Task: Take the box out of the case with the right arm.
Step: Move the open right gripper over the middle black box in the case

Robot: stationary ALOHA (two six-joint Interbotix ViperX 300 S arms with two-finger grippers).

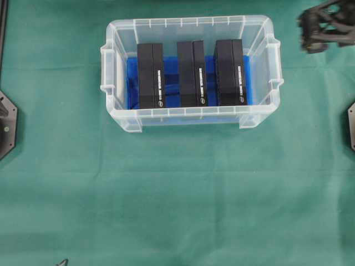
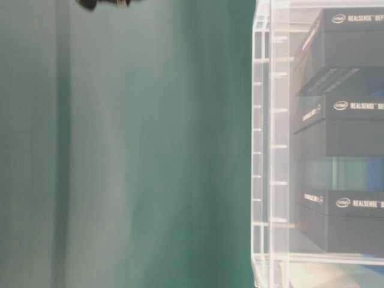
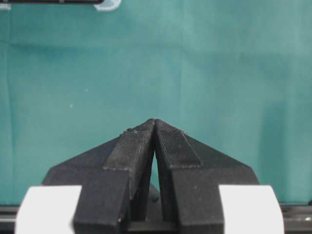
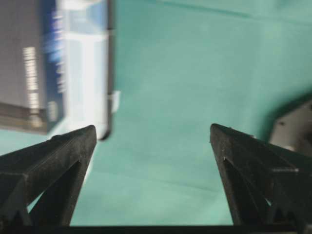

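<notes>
The clear case [image 1: 113, 66] stands at the back middle of the green cloth, blue sheet on its bottom. Three black boxes stand on edge inside it: left [image 1: 150, 75], middle [image 1: 191, 73], right [image 1: 231, 72]. My right gripper [image 1: 310, 30] hovers blurred beyond the case's right end, outside it. In the right wrist view it [image 4: 152, 127] is open over bare cloth, with the case [image 4: 85, 73] and a box [image 4: 24, 63] at upper left. My left gripper [image 3: 155, 122] is shut on nothing above the cloth. The table-level view shows the case [image 2: 270, 150] with the boxes [image 2: 342, 54] stacked behind its wall.
Black arm bases sit at the left edge [image 1: 6, 124] and right edge [image 1: 351, 124] of the overhead view. Green cloth [image 1: 177, 194] covers the table in front of the case.
</notes>
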